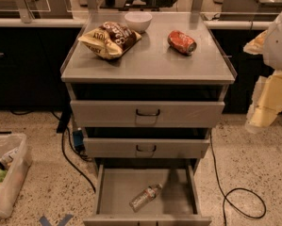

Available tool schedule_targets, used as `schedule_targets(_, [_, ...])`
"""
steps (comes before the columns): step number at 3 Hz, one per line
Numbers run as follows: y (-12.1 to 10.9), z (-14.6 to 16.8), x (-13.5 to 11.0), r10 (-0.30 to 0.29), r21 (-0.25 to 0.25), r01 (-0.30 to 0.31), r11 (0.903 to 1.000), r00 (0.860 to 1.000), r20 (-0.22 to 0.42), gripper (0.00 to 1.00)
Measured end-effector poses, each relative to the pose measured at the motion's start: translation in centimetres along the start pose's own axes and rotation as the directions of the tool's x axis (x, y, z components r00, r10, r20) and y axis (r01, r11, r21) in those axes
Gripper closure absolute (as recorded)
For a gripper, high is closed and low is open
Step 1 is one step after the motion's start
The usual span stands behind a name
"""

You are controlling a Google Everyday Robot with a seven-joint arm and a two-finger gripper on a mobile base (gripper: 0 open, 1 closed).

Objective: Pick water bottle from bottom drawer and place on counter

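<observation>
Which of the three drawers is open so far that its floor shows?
The bottom drawer, holding the water bottle; both upper drawers hide their floors. The end effector hangs far right.

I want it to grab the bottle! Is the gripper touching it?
Apart. The camera view shows the gripper at the right edge, high above the bottle lying in the drawer.

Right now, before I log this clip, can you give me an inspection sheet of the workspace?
Surface: counter, grey metal, holding three items.
Job's things: water bottle lies on its side in the open bottom drawer, untouched.
Clutter: chip bag, white bowl, crushed red can on the counter.
Gripper: gripper at the right edge, beside the cabinet, away from the bottle.
Cables: black cables on the floor either side.
Surroundings: bin of rubbish left; glass-panelled counter behind.
</observation>
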State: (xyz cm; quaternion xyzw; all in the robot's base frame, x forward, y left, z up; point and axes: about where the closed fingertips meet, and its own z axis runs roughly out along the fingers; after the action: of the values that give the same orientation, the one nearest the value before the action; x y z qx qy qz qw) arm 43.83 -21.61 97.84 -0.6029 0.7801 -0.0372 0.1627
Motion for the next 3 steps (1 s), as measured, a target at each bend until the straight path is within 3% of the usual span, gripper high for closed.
schedule_targets(1, [0.0, 0.0, 0.0, 0.0, 0.0, 0.0, 1.0, 1.0, 0.0, 0.0])
schedule_targets(2, [0.8, 2.8, -0.8, 0.005, -0.01, -0.005, 0.9999, 1.0, -0.001, 0.0])
schedule_targets(3, [2.7, 9.8, -1.2, 0.028, -0.068, -0.027, 0.9973, 0.999, 0.021, 0.0])
